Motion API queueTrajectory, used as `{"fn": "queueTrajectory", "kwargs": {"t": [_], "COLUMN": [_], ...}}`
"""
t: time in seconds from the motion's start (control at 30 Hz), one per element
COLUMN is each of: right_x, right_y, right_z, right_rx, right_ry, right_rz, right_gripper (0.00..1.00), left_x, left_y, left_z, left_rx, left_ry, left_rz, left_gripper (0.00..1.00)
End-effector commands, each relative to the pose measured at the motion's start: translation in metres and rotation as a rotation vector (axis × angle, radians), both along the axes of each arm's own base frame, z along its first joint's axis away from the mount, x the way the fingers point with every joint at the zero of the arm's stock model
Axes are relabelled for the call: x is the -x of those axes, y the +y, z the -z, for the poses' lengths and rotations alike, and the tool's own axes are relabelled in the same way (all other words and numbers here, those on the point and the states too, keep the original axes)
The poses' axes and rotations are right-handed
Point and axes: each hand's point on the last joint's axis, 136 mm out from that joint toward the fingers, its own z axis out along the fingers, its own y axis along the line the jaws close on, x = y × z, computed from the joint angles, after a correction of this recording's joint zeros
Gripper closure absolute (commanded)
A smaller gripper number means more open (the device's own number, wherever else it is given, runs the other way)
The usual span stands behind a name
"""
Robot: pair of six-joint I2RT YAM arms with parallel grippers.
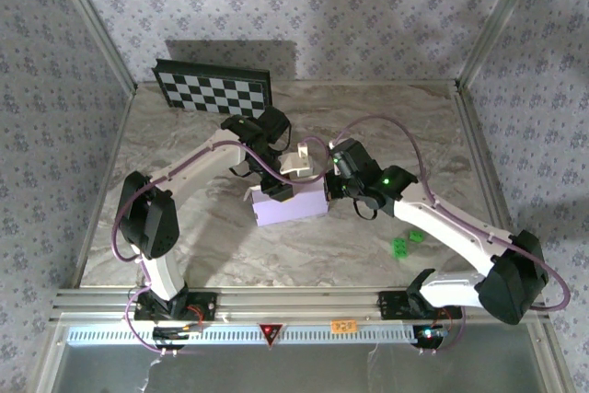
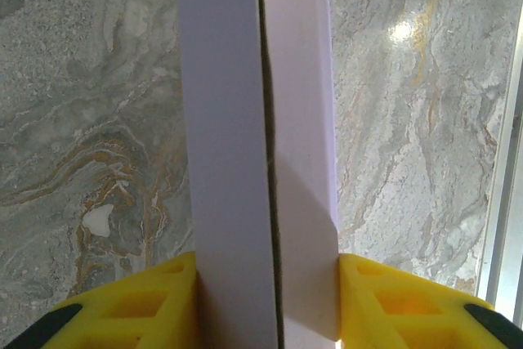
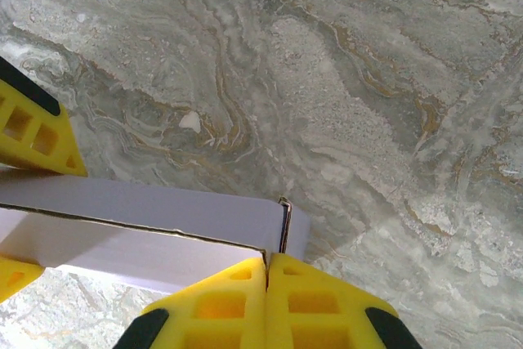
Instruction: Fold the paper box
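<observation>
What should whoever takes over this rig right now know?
Grip: left pincer clamps the box, one finger on each side. The right pincer is shut, tips at the box's end corner; contact unclear.
Place: the box lies in the middle of the table, between the arms.
Done: it is folded into box shape.
Left: a dark seam shows along one edge; probably press it flush, then release.
</observation>
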Motion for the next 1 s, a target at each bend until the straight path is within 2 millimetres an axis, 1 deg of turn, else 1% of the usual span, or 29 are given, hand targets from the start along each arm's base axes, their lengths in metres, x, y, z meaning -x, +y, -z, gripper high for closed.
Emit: {"fn": "queueTrajectory", "kwargs": {"t": [0.0, 0.1, 0.2, 0.33, 0.43, 0.53, 0.6, 0.7, 0.87, 0.97], "right_x": [0.012, 0.009, 0.008, 0.006, 0.006, 0.006, 0.006, 0.006, 0.006, 0.005], "right_y": [0.002, 0.002, 0.002, 0.001, 0.001, 0.0, 0.001, 0.0, 0.0, 0.002], "right_z": [0.015, 0.016, 0.018, 0.015, 0.014, 0.013, 0.012, 0.014, 0.016, 0.016], "right_rx": [0.013, 0.001, -0.012, -0.017, -0.015, -0.015, -0.017, -0.013, -0.013, -0.015], "right_ry": [0.041, 0.042, 0.046, 0.044, 0.047, 0.048, 0.049, 0.061, 0.076, 0.079], "right_rz": [-0.013, 0.023, 0.048, 0.068, 0.07, 0.071, 0.07, 0.073, 0.079, 0.076], "right_gripper": [0.99, 0.99, 0.99, 0.99, 0.99, 0.99, 0.99, 0.99, 0.98, 0.98], "left_x": [-0.022, -0.028, -0.032, -0.036, -0.04, -0.041, -0.04, -0.034, -0.014, -0.002], "left_y": [-0.004, -0.005, -0.003, 0.002, 0.012, 0.028, 0.043, 0.071, 0.11, 0.125], "left_z": [-0.003, -0.007, -0.019, -0.045, -0.063, -0.078, -0.086, -0.089, -0.081, -0.073], "left_rx": [-0.008, 0.003, 0.019, 0.063, 0.089, 0.112, 0.122, 0.126, 0.152, 0.17], "left_ry": [-0.112, -0.148, -0.184, -0.246, -0.292, -0.326, -0.323, -0.296, -0.213, -0.164], "left_rz": [-0.027, -0.046, -0.079, -0.17, -0.276, -0.407, -0.513, -0.671, -0.888, -0.998], "left_gripper": [0.58, 0.55, 0.49, 0.46, 0.45, 0.44, 0.43, 0.43, 0.42, 0.39]}}
